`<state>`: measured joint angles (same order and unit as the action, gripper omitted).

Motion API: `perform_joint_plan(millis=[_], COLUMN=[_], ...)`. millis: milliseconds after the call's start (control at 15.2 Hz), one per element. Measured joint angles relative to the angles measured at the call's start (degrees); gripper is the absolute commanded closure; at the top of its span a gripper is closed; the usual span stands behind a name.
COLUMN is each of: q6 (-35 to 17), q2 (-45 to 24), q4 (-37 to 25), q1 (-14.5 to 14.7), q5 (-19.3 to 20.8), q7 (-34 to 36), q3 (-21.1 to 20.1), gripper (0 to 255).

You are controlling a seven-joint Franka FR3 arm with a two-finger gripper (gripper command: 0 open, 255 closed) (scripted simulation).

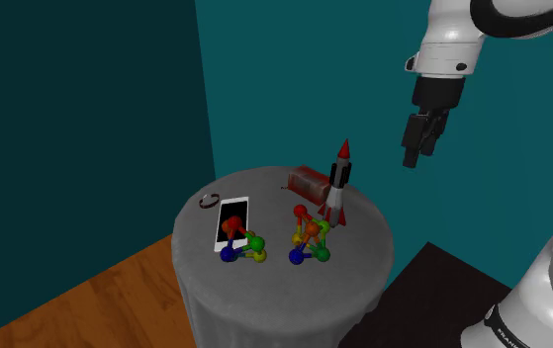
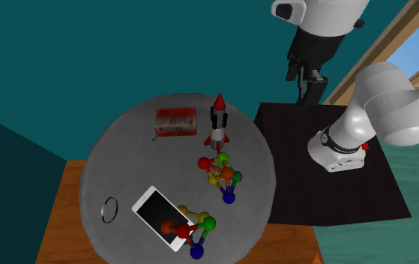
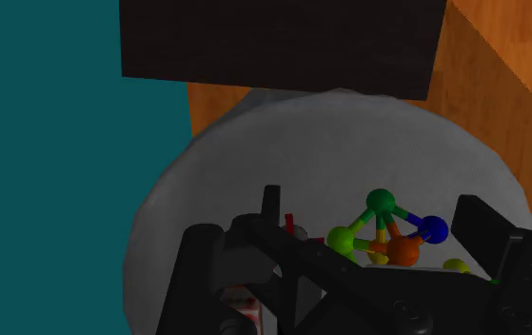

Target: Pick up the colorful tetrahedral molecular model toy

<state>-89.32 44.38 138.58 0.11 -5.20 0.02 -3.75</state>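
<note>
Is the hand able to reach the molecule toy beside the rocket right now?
Probably yes: the open hand hangs high off to one side and nothing covers the molecule toy, though the upright rocket close beside it could get bumped.

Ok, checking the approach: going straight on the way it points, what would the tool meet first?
Likely the ball-and-stick toy beside the rocket; the wrist view frames it between the open tool's fingers. Depth is unclear.

Glossy molecular model toy (image 1: pixel 309 240) beside the rocket (image 1: pixel 337 188), matt grey table (image 1: pixel 274 297), wood-grain floor (image 1: pixel 106 306).
</note>
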Motion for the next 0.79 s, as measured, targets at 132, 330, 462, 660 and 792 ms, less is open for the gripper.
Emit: perform_joint_plan(millis=[132, 330, 462, 660, 792], q6=[-0.86, -6.00, -10.00, -16.73, -21.34], q2=[-0.08, -0.53, -1.61, -4.34, -6.75], q4=[0.46, 3.44, 5.04, 7.21, 8.37], q1=[-0.10, -0.42, -0.94, -1.80, -2.85], q5=[-0.28, -2.12, -3.06, -4.36, -4.55], q7=[1.15, 8.09, 13.22, 21.65, 27.17], q3=[-0.75, -5.38, -8.69, -14.41, -18.07], gripper=[0, 0, 0, 0, 0])
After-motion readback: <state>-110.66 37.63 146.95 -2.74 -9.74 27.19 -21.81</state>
